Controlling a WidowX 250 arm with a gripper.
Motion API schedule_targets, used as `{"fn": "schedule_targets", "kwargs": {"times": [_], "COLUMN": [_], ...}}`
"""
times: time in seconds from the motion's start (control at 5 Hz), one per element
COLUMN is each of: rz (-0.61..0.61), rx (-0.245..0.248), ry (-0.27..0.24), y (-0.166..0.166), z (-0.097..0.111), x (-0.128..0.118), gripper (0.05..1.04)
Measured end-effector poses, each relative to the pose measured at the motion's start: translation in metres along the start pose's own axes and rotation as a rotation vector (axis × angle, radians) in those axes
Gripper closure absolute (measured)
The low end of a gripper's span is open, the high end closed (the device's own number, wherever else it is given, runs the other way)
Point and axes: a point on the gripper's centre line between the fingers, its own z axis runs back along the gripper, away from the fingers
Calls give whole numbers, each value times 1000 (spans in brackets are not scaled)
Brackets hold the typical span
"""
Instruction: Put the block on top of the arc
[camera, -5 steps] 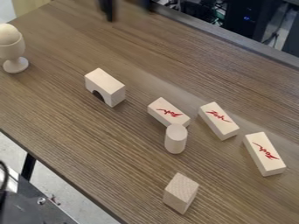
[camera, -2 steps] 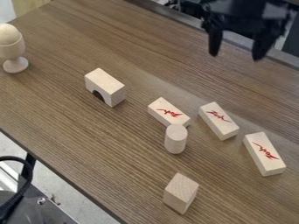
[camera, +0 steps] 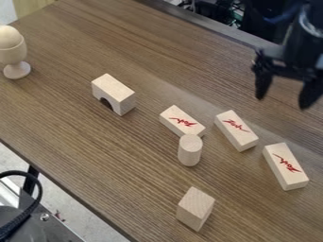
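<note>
Gripper (camera: 283, 102) has swung clockwise, from the edge near eleven o'clock through the gap between one and two, and now hangs lower, between two and three. Its fingers are spread wide with nothing between them, so the pick is still to come. Meanwhile the wooden pieces have not shifted: the arch (camera: 114, 93) stands towards ten o'clock with its flat top facing up and no block on it, beyond it the egg cup (camera: 14, 56) sits at the edge. Which block is meant, I can't say for sure. The plain block (camera: 195, 208) stands between five and six o'clock, while three marked blocks lie flat: one near the centre (camera: 182, 122), one towards three (camera: 236, 130) and one near four (camera: 285, 166). Going by this sweep, I judge a marked one on the right the likelier target, though the plain one can't be ruled out. Next, the fingers need to line up across the chosen block's narrow sides before dropping. Then comes a carry towards ten, where an off-centre release could leave the block tipping off the arch.
</note>
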Motion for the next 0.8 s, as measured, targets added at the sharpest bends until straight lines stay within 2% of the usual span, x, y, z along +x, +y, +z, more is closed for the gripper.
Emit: {"fn": "schedule_targets", "kwargs": {"times": [0.2,0.4,0.8], "rz": [58,232,383], "rx": [3,16,10], "ry": [30,17,4], "y": [-3,13,24], "z": [-11,-18,-21], "x": [-14,-27,-37], "gripper": [85,85,85]}}
